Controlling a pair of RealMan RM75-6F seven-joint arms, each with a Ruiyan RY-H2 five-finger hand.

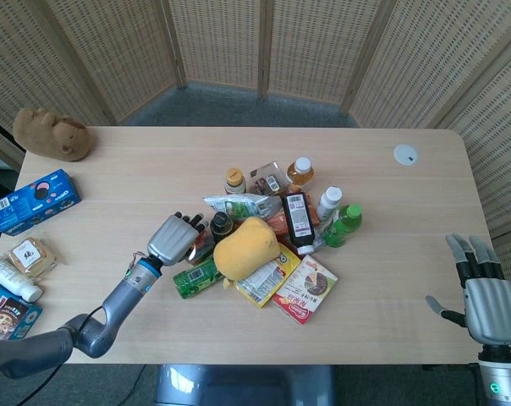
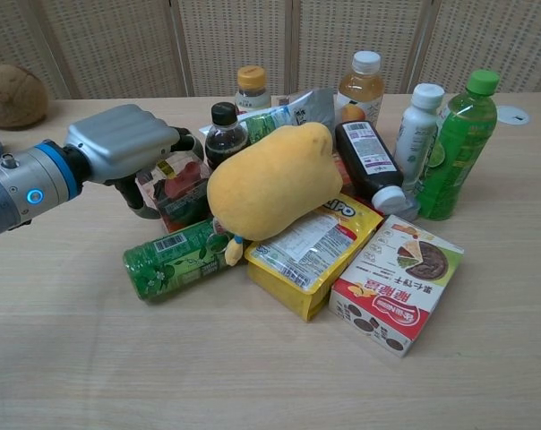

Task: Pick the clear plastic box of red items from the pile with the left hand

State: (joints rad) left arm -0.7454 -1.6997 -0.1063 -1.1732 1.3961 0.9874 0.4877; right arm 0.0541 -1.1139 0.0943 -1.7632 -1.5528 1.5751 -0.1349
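Note:
The clear plastic box of red items [image 2: 179, 195] sits at the left edge of the pile, tilted against a small dark bottle [image 2: 224, 134]. My left hand [image 2: 127, 143] wraps it: the fingers curl over its far top edge and the thumb presses its near left side. In the head view the left hand [image 1: 173, 238] covers most of the box. My right hand [image 1: 488, 296] rests at the table's near right corner, fingers spread and holding nothing.
A yellow plush [image 2: 270, 184] leans over the pile just right of the box. A green bottle [image 2: 176, 258] lies in front of the box. Bottles and snack packs crowd behind and to the right. A blue cookie box [image 1: 34, 200] and a brown plush [image 1: 52, 135] lie far left.

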